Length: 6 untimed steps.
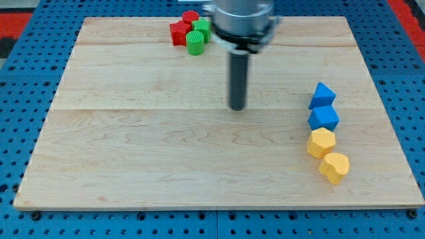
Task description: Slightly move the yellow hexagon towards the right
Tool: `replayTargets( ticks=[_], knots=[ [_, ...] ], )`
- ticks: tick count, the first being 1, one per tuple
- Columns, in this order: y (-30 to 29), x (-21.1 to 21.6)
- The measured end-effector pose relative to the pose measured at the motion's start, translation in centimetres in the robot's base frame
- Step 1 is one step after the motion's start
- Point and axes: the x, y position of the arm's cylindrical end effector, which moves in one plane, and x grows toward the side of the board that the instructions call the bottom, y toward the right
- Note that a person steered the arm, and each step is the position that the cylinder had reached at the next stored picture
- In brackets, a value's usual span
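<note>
Yellow hexagon (321, 143) sits at the counter's (133, 166) right, touching a blue block (324, 119) above and a second yellow block (335, 166) below. No pincer exists; my tip (237, 107) is well left, approaching. Next: reach its left face.

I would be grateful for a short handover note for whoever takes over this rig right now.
My tip moves mid-board, touching nothing, well to the view's left of the blocks at the right.
Right-side column, top to bottom: blue triangle, blue block, yellow hexagon, second yellow block.
Red and green blocks cluster at the view's top.
Done: no contact yet.
Left: reach the hexagon's left side and nudge it slightly right.
</note>
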Motion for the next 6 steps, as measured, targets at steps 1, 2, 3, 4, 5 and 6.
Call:
replayTargets(
  ticks=[1,2,3,4,5,6],
  knots=[
    [7.4,0.0],
    [6.0,4.8],
    [7.3,8.5],
    [9.2,9.1],
    [9.9,8.6],
    [9.8,4.4]
  ],
)
